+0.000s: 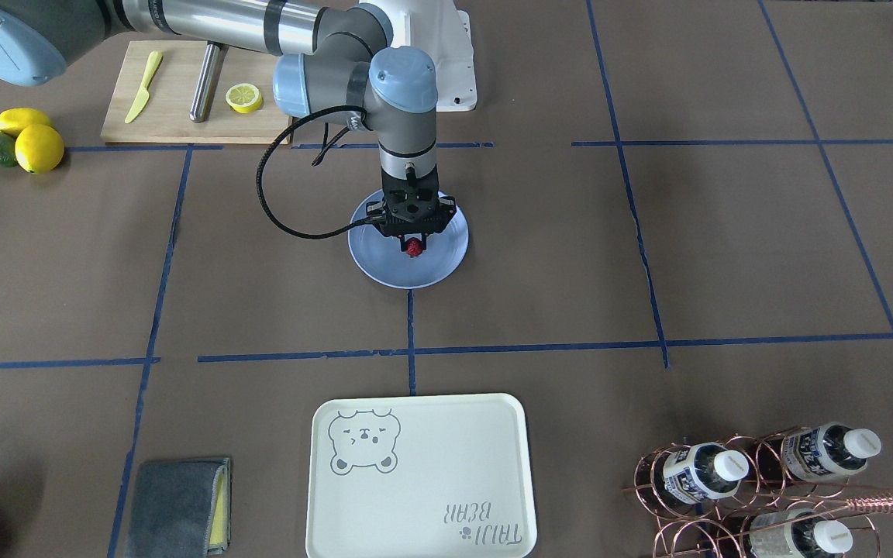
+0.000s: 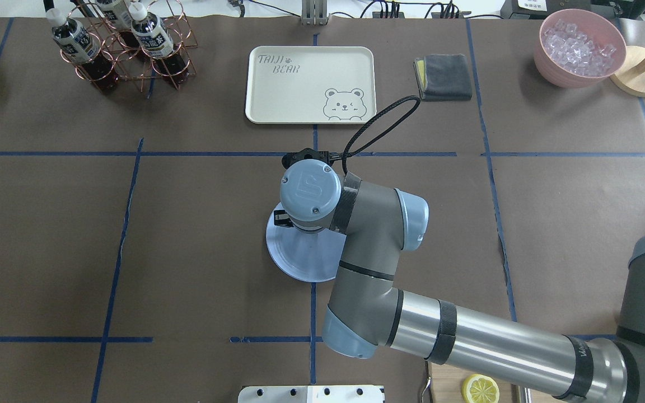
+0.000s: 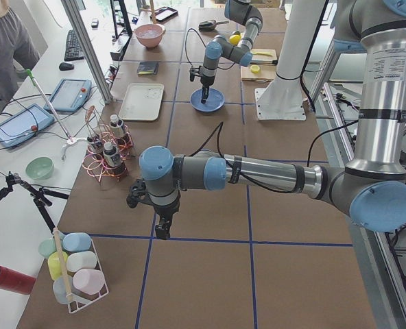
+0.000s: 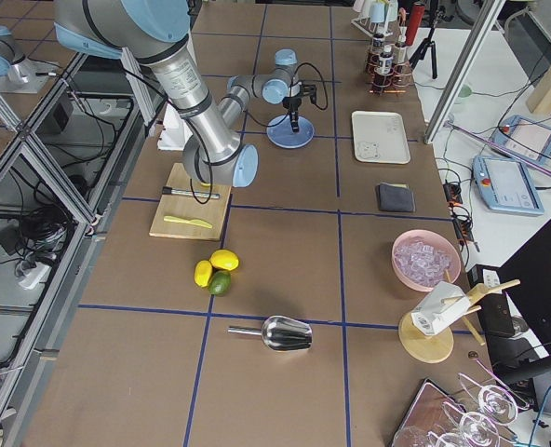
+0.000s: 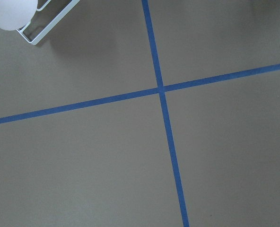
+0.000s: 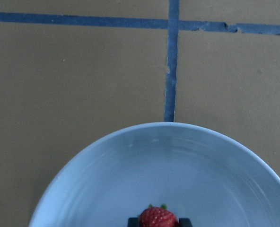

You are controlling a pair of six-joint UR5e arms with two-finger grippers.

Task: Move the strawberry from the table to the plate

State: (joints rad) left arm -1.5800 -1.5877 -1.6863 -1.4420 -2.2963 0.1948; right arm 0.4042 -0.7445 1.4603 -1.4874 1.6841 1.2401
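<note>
My right gripper (image 1: 414,249) points straight down over the light-blue plate (image 1: 380,263), shut on the small red strawberry (image 1: 414,246). In the right wrist view the strawberry (image 6: 158,217) sits between two dark fingertips (image 6: 133,221) at the bottom edge, just above the plate (image 6: 168,165). From overhead the wrist hides the berry and only part of the plate (image 2: 294,260) shows. My left gripper (image 3: 163,229) hangs over bare brown table (image 5: 83,165) far from the plate; I cannot tell whether it is open or shut.
A cream bear tray (image 1: 419,473) lies in front of the plate. A cutting board (image 1: 175,116) with a lemon slice (image 1: 245,98) and a knife, lemons (image 1: 38,147), a folded cloth (image 1: 179,504), a copper bottle rack (image 1: 756,480) and a pink bowl (image 2: 580,47) ring the table.
</note>
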